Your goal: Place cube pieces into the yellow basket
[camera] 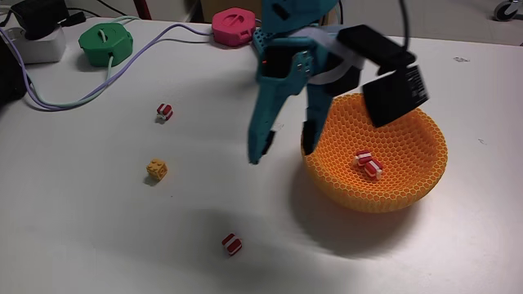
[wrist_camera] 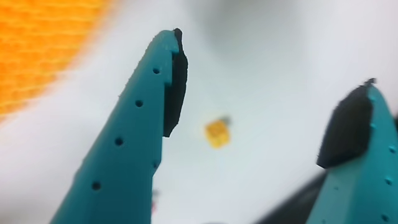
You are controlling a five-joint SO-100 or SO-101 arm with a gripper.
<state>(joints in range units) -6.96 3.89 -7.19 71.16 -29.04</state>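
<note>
**Ana:** Jaws first: how do they stand?

**Ben:** Spread wide, with nothing between them. The teal two-finger plastic gripper (camera: pixel 283 140) hangs above the white table (camera: pixel 98 229) at centre frame in the fixed view, one fingertip close beside the rim of the large orange-yellow honeycomb-lattice basket (camera: pixel 409 184). In the wrist view the gripper (wrist_camera: pixel 267 99) frames bare table, its black rubber pads (wrist_camera: pixel 176 87) far apart.

**Ana:** Why open over nothing?

**Ben:** My guess is it's lining up a pick. The small yellow-orange dotted cube (wrist_camera: pixel 216 133) sits between the fingers in the wrist view, just below centre (blurred, so I can't read its dots).

**Ana:** Where is that cube otherwise?

**Ben:** Left of centre in the fixed view (camera: pixel 157 169), well apart from the basket.

**Ana:** And the striped ones?

**Ben:** A cluster of tiny red-and-white striped cubes in the basket (camera: pixel 368 162), right of centre; I can't count them. One striped cube at upper left (camera: pixel 164 111), another at lower centre (camera: pixel 231 242), both loose on the table.

**Ana:** The round pieces?

**Ben:** A green round plastic piece (camera: pixel 106 41) and a pink one (camera: pixel 235 26) along the top edge, beside pale cables (camera: pixel 122 72).
</note>
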